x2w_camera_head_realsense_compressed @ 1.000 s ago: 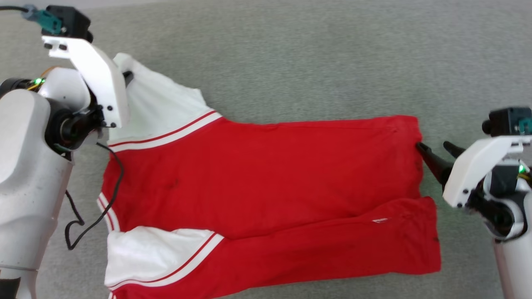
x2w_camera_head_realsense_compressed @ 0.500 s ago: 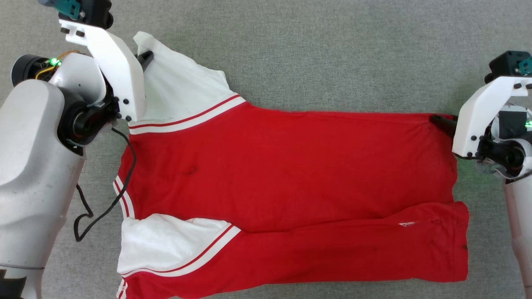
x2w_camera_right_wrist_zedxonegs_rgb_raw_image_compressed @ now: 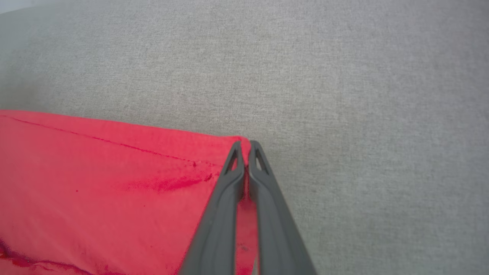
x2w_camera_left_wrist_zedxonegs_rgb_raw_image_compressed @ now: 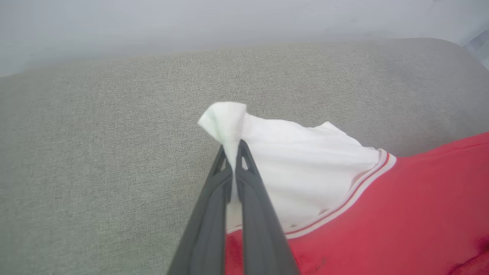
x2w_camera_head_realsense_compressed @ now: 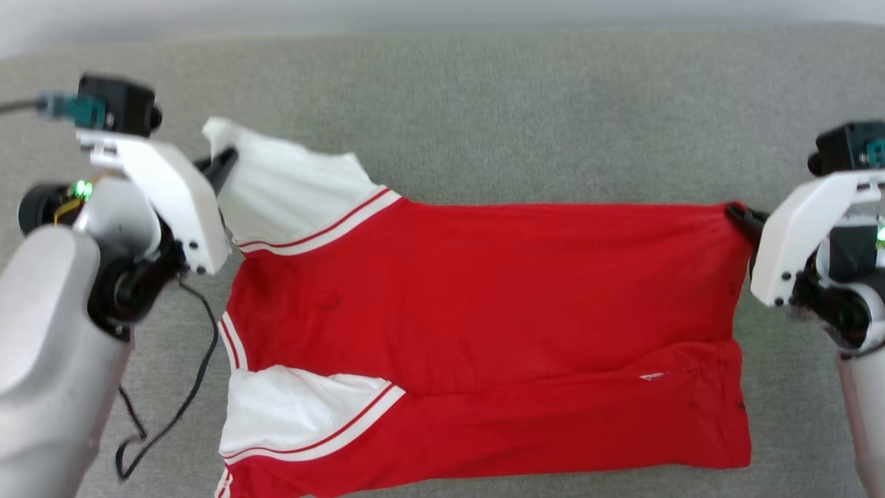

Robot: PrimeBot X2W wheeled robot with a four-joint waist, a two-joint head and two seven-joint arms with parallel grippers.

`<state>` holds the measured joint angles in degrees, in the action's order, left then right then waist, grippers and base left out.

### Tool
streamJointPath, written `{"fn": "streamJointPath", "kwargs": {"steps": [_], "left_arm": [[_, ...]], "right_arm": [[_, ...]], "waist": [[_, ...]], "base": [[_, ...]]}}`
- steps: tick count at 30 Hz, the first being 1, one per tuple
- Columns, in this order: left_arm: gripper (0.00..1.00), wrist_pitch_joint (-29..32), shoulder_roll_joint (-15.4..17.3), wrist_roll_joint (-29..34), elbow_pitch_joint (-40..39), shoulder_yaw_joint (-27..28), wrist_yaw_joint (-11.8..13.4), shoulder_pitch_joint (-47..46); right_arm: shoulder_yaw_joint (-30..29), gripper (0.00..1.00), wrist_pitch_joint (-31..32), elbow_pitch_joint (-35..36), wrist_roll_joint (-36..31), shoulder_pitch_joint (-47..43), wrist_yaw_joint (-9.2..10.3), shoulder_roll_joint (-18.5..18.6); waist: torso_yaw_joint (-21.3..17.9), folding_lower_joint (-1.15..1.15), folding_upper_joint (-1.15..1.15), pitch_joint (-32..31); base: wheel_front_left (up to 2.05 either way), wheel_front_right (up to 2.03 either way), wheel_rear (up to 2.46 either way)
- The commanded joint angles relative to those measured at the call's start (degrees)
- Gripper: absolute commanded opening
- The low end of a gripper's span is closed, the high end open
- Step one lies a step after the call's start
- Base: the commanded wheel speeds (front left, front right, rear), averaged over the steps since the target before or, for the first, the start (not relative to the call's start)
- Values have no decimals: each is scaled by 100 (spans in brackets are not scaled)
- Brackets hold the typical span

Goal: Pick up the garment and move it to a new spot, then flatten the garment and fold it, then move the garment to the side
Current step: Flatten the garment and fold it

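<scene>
The right gripper [x2w_camera_head_realsense_compressed: 738, 216], open beside the hem a second ago, is now clamping the far hem corner of the shirt [x2w_camera_head_realsense_compressed: 484, 290]; the left gripper [x2w_camera_head_realsense_compressed: 222, 163] is pinching the far sleeve tip. The shirt is lying on the grey cushion [x2w_camera_head_realsense_compressed: 525, 111], stretched between both jaws, its long axis running jaw to jaw, hem pointing right.

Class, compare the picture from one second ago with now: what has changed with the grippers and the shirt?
The right gripper, open beside the hem a second ago, has moved to the far hem corner of the garment and shut on it. The left gripper stays clamped on the white sleeve.
</scene>
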<state>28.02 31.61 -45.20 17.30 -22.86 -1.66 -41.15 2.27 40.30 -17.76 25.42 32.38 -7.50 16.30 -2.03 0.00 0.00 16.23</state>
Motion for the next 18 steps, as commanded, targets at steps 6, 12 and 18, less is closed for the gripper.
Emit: {"fn": "streamJointPath", "kwargs": {"steps": [6, 12, 18], "left_arm": [[0, -357, 143, -124, -602, 196, 394, 1222], [0, -548, 55, -336, -1116, 210, 763, 2567], [0, -583, -234, -542, -985, 22, 953, 3486]], "right_arm": [[-143, 0, 5, 496, 26, -906, 2, -66], [-275, 0, -151, 652, 61, -1723, 2, -198], [-440, 98, -606, 425, 105, -2384, 2, -369]], "waist": [[113, 0, 0, -599], [193, 0, 0, -861], [216, 0, 0, -1025]], "base": [[0, 0, 0], [0, 0, 0], [0, 0, 0]]}}
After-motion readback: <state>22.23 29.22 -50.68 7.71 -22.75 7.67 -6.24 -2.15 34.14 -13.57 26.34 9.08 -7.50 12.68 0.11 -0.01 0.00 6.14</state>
